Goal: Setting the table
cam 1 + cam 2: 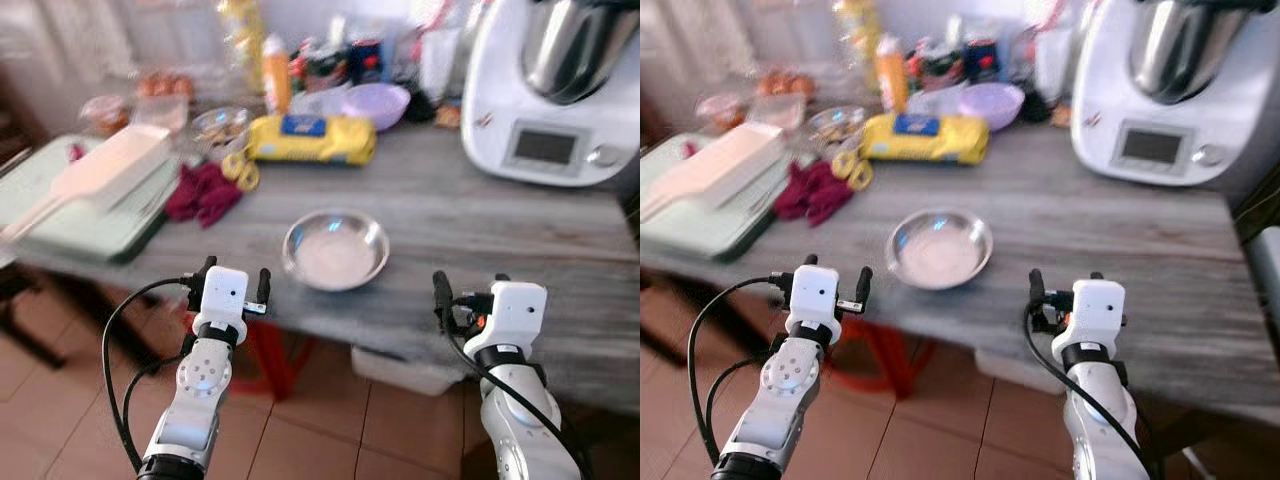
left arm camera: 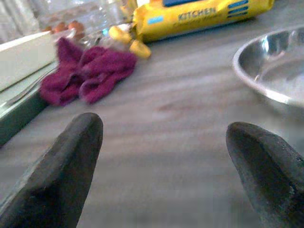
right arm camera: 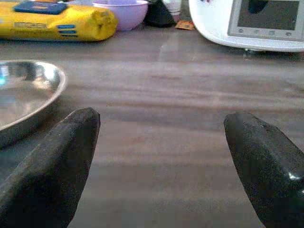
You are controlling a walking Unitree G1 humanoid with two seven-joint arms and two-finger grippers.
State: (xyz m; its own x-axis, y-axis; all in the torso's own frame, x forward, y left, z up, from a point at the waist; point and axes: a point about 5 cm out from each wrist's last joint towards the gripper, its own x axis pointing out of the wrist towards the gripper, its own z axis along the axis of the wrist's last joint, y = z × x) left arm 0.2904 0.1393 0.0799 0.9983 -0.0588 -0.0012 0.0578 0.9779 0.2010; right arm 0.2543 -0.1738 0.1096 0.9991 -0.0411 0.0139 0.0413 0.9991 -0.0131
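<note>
a shallow round steel bowl (image 1: 336, 250) is being flanked at the grey wooden table (image 1: 500, 230) edge — left gripper (image 1: 232, 283) and right gripper (image 1: 468, 292) are being held spread, empty.

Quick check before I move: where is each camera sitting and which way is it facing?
Head eyes: look forward and down at the grey table; both arms show, left gripper, right gripper.
Left wrist: along open jaws toward the maroon cloth.
Right wrist: along open jaws toward the white kitchen machine.
All share the steel bowl.
</note>
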